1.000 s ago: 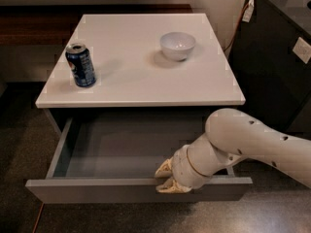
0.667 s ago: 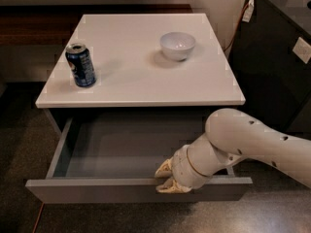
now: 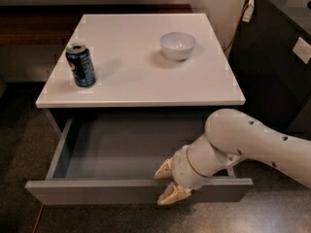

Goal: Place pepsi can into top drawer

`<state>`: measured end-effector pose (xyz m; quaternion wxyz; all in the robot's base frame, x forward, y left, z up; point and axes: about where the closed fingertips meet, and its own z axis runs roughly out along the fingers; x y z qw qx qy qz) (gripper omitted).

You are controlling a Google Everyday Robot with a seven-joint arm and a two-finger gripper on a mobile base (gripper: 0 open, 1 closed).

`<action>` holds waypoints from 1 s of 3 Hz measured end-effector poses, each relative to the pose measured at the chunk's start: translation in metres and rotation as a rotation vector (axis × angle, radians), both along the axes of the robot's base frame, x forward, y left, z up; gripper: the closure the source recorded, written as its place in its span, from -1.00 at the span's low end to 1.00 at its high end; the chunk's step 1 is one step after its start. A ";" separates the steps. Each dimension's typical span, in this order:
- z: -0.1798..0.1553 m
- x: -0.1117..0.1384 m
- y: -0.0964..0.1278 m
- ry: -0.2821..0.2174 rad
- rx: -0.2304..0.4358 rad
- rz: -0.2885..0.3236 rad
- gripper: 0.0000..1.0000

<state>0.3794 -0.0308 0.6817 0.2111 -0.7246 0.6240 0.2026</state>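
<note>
The pepsi can (image 3: 81, 64) stands upright on the left side of the white cabinet top (image 3: 141, 81). Below it, the top drawer (image 3: 87, 192) is pulled wide open, and its grey interior (image 3: 126, 144) holds nothing. My gripper (image 3: 167, 182) is at the drawer's front panel, right of its middle. One finger (image 3: 163, 169) is inside the drawer and the other (image 3: 173, 195) is outside on the front face, but they no longer clasp the panel. The can is far from the gripper, up and to the left.
A white bowl (image 3: 178, 45) sits on the cabinet top at the back right. A dark cabinet (image 3: 277, 67) with an orange cable (image 3: 241, 21) stands close on the right. Dark floor lies in front of the drawer.
</note>
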 end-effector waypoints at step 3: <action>0.056 -0.066 0.023 0.016 0.051 0.027 -1.00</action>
